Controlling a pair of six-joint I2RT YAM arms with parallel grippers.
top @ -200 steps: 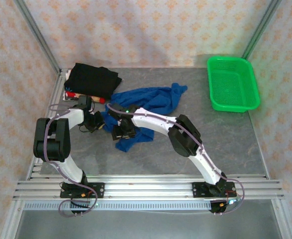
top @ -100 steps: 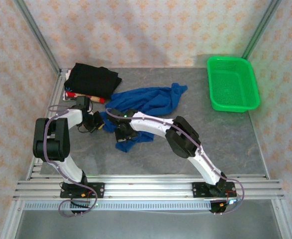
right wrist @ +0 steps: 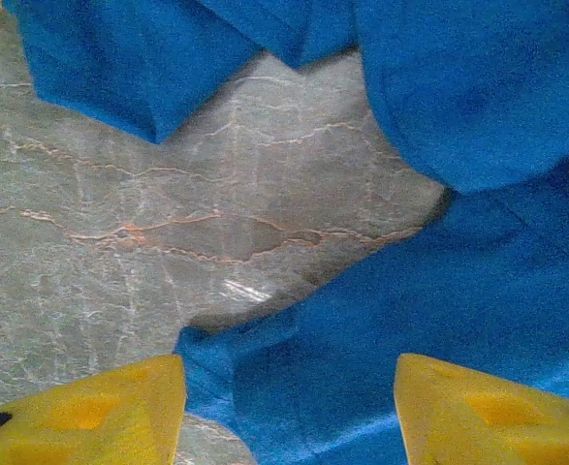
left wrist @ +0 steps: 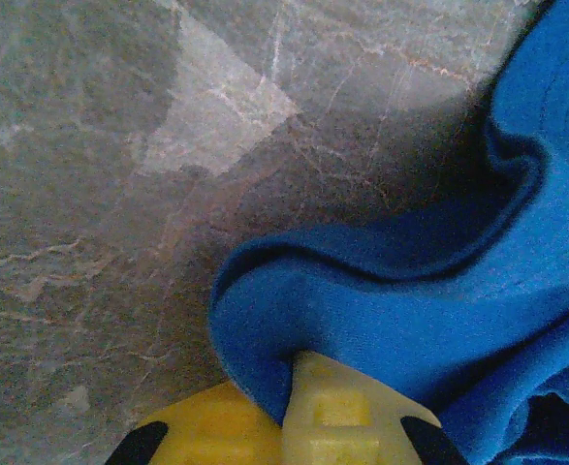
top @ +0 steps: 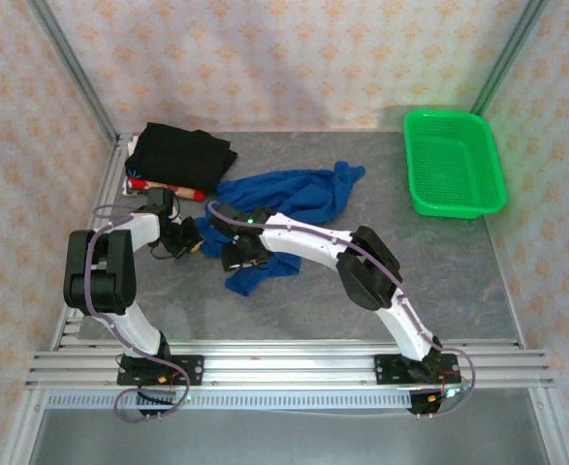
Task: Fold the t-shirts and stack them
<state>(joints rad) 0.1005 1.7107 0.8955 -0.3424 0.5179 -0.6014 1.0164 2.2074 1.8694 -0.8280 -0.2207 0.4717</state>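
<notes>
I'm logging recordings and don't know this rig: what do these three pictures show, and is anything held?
Two robot arms are bolted at the near edge of a grey table. The wide picture looks down from above and behind; the close-ups come from a camera on each wrist, yellow fingers at the bottom. On the table lie a crumpled blue t-shirt, a black t-shirt back left and a green basket back right. The left gripper is shut, pinching a fold of the blue t-shirt. The right gripper stands open over the same shirt, holding nothing.
</notes>
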